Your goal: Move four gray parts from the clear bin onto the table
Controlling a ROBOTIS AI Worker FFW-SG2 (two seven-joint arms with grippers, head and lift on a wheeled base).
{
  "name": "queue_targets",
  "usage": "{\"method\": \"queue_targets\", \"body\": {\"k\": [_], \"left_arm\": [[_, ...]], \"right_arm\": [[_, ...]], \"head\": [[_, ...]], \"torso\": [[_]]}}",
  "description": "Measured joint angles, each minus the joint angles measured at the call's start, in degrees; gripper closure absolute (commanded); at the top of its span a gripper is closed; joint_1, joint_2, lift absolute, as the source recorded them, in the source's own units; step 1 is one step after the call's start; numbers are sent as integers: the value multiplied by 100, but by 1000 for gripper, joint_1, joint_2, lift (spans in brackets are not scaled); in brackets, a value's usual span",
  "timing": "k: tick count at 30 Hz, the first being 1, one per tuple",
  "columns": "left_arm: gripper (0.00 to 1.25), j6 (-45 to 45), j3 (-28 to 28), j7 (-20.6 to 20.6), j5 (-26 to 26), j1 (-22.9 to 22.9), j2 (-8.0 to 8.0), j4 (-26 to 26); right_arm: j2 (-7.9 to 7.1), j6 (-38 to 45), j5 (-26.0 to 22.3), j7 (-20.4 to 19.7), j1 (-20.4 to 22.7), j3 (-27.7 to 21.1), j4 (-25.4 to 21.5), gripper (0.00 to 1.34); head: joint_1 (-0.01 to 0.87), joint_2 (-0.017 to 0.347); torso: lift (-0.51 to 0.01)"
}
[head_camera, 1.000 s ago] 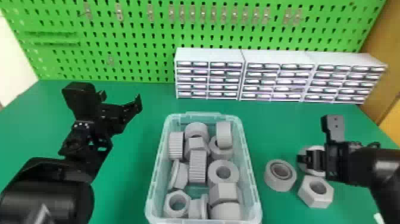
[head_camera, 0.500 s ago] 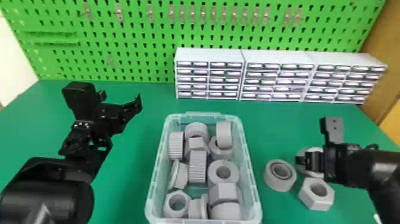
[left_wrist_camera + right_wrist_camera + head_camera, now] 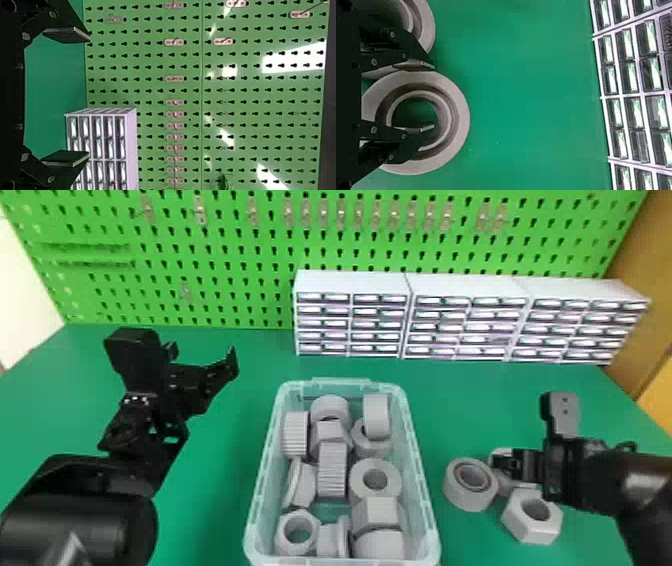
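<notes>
Right gripper (image 3: pixel 506 464) is parted, holding nothing: low over the green table (image 3: pixel 205 520), right of the bin. By the right wrist view, its fingers stand a moderate gap apart above a gray ring with an inner collar (image 3: pixel 457 118), one at the ring's outer edge, the other over its hole. Ring lies flat. Beside it, to the robot's left, I have a second collared ring (image 3: pixel 470 500), also flat; nearer me, a hex nut (image 3: pixel 532 520), hole facing up. That makes three gray parts on the table. Clear bin (image 3: pixel 340 382) sits at table centre, well stocked: ribbed cylinder (image 3: pixel 296 435) along the left wall, another ribbed cylinder (image 3: pixel 332 470) mid-bin, hex-headed piece (image 3: pixel 331 431) just behind that one. Plain ring (image 3: pixel 360 482) on the right side; close behind it, a ring on edge (image 3: pixel 376 415) leaning over another round part. Near end holds a small hex nut (image 3: pixel 281 535) in the left corner, flanged piece (image 3: pixel 329 540) beside it. My left gripper (image 3: pixel 203 352) hangs left of the bin, fingers wide, empty. White drawer cabinets (image 3: pixel 350 282) line the table's back, before the green pegboard (image 3: pixel 240 285).
</notes>
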Motion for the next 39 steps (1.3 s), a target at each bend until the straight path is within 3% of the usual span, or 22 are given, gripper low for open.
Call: {"method": "queue_targets", "body": {"k": [9,22,28,39], "left_arm": [[239,0,10,-8,3,0,0,0],[239,0,22,-9,3,9,0,0],[239,0,25,-9,3,9,-1,0],[239,0,34,-8,-10,10,-9,0]], "right_arm": [[-12,-75,18,0,-24,45,-70,673],[60,-314,380,0,-65,97,-799,614],[68,-328,457,0,-140,306,-1068,506],[33,-187,580,-9,-348,844,-1689,501]], "head": [[678,34],[678,34],[678,34],[678,34]], "torso": [[-50],[-50],[-50],[-50]]}}
